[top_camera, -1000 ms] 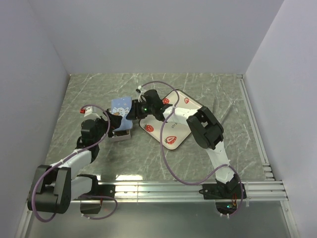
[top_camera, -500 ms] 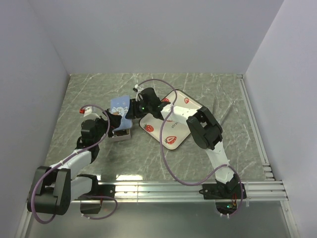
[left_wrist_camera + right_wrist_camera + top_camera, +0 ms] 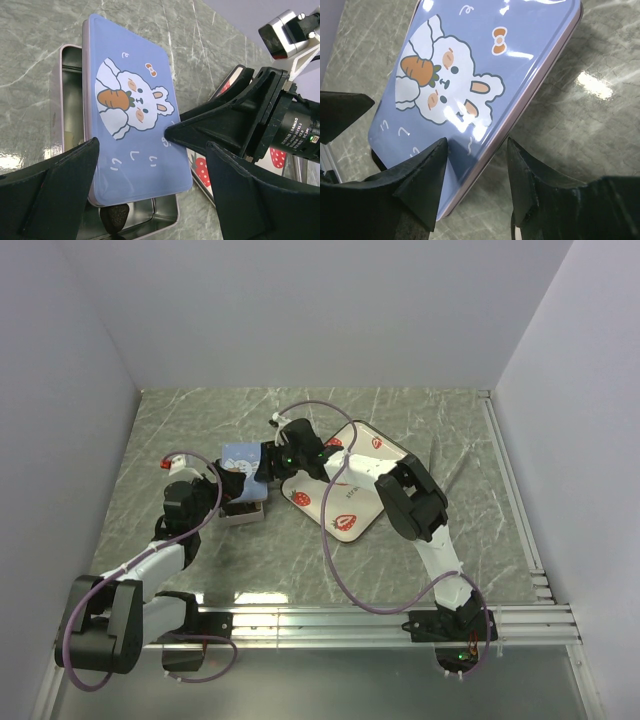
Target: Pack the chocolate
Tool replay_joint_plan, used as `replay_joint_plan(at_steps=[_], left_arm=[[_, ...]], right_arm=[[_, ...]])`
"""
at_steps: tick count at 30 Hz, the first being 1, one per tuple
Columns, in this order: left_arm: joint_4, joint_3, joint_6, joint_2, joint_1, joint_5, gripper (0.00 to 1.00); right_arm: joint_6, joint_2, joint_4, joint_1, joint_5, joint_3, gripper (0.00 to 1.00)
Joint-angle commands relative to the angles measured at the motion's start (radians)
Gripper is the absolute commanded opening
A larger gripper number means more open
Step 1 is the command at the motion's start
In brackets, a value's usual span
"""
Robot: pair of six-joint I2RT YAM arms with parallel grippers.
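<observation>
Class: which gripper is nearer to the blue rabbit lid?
Right. The right gripper has a fingertip against the lid's side edge. The left gripper hovers above the lid with fingers spread, apart from it.

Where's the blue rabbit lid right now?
Top view, left of centre: the blue lid is skewed over the open tin, its edge between the fingers of the right gripper, left of the strawberry tray.

Left gripper (image 3: 152,145) spread wide, angled down; right gripper (image 3: 477,141) about half open; both arms extended forward.
</observation>
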Motion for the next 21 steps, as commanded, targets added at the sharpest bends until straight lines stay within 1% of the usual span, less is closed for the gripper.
replay_joint_plan(at_steps=[1, 8, 17, 18, 21], left_arm=[[0.006, 0.024, 0.021, -0.017, -0.005, -0.023, 0.93], [-0.007, 0.016, 0.018, -0.038, -0.005, -0.061, 0.93], [-0.042, 0.019, 0.007, -0.046, -0.006, -0.103, 0.93], [-0.049, 0.019, 0.007, -0.046, -0.006, -0.135, 0.93], [-0.053, 0.022, 0.002, -0.036, -0.006, -0.149, 0.93]], right_arm=[[-0.058, 0.040, -0.109, 0.009, 0.042, -0.002, 0.56], [-0.072, 0.035, -0.107, 0.022, 0.024, -0.008, 0.55], [-0.080, 0.006, -0.081, 0.029, 0.002, -0.062, 0.54], [-0.080, 0.004, -0.081, 0.029, 0.004, -0.065, 0.54], [-0.085, -0.008, -0.074, 0.031, 0.001, -0.084, 0.54]])
